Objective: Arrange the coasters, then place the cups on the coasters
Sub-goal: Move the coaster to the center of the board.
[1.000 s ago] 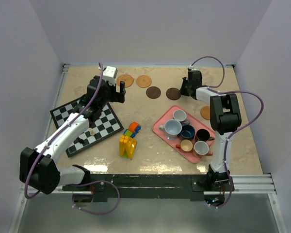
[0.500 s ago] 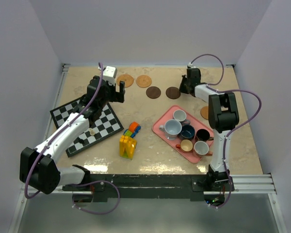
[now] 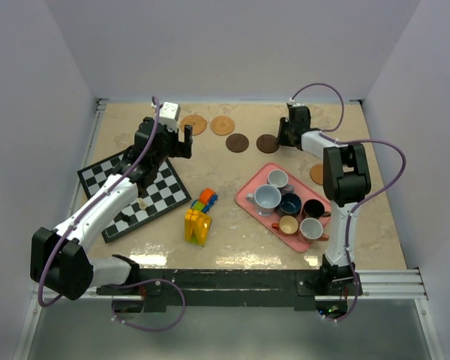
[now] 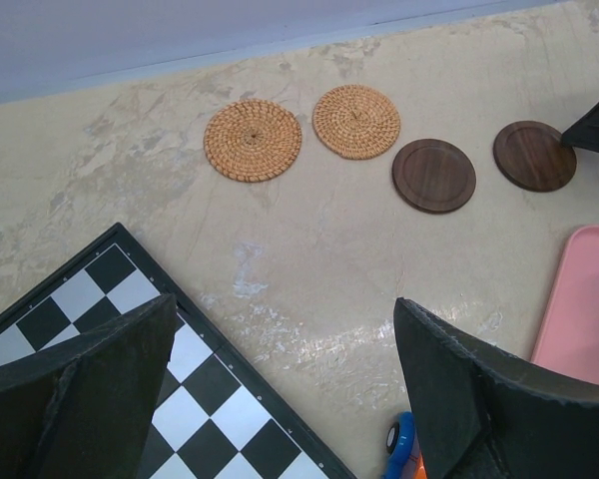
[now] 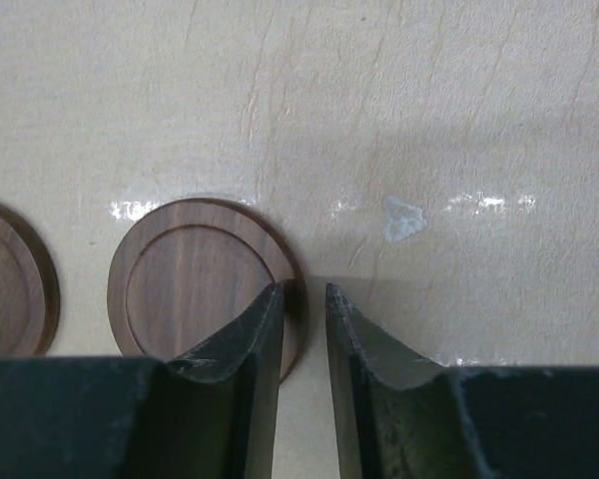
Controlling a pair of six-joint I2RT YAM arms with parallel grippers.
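Two woven orange-tan round coasters (image 4: 253, 141) and two dark brown wooden round coasters (image 4: 434, 175) lie in a far row. Right gripper (image 5: 301, 294), jaws a slit apart and clamping nothing, straddles the right rim of the rightmost brown coaster (image 5: 195, 274), which lies flat, leftward.

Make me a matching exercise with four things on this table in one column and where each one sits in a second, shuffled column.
Column one:
1. pink tray
2. chessboard
3. toy blocks
4. right pincer

Column two:
A. at the rim of a dark brown coaster
B. under the left arm
C. holding all six cups
D. between the chessboard and the tray

Pairs: 1-C, 2-B, 3-D, 4-A.
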